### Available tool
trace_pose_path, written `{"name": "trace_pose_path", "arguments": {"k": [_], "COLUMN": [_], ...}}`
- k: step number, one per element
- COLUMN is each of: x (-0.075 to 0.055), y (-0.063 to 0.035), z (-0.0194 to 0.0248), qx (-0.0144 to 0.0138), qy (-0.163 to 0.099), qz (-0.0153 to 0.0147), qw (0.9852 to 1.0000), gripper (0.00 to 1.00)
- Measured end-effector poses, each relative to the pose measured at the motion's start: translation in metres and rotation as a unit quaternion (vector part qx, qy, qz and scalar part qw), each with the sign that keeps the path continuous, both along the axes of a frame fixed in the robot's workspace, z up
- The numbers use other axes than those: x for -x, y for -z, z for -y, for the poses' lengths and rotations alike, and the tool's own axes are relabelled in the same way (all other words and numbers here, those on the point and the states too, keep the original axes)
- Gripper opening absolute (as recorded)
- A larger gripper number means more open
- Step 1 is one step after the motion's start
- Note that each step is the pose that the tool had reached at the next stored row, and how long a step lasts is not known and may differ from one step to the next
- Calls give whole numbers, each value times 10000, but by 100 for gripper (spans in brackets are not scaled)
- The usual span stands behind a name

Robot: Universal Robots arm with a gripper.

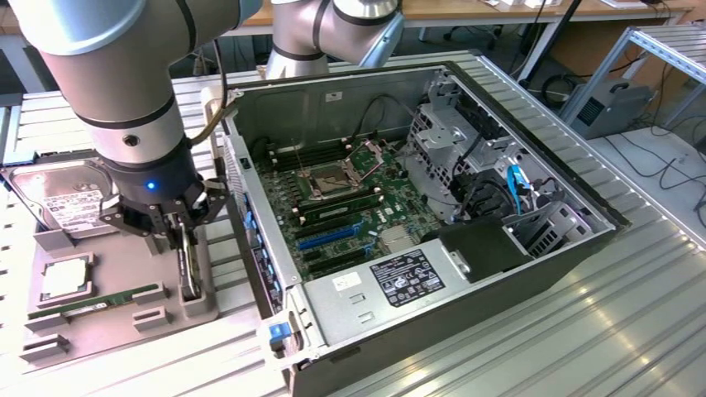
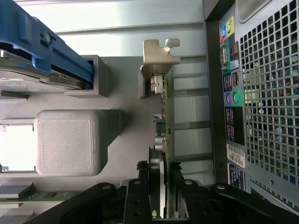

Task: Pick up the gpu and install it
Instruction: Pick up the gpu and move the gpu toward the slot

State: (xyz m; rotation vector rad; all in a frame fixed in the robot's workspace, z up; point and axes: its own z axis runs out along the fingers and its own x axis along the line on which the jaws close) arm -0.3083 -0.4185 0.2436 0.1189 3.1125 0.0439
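Ribbed metal bench (image 1: 617,331), grey tray (image 1: 124,258): pincer (image 1: 182,236) astride upright gpu (image 2: 161,116), grip cannot be told; white-labelled hard drive (image 1: 61,198) beside, print unreadable.

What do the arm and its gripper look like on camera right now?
The arm is a thick silver-grey tube with rounded joints, and a black cable runs down its side. Its wrist section is black, with a small blue light glowing on it. The gripper is black, with jointed linkage fingers.
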Motion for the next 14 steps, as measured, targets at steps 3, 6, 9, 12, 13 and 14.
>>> {"name": "trace_pose_path", "arguments": {"k": [3, 6, 9, 12, 13, 14], "x": [0, 0, 0, 0, 0, -1], "y": [0, 0, 0, 0, 0, -2], "z": [0, 0, 0, 0, 0, 0], "qx": [0, 0, 0, 0, -1, -2], "qy": [0, 0, 0, 0, 0, 0], "qz": [0, 0, 0, 0, 2, 2], "qw": [10000, 10000, 10000, 10000, 10000, 10000], "gripper": [27, 27, 27, 27, 27, 27]}}
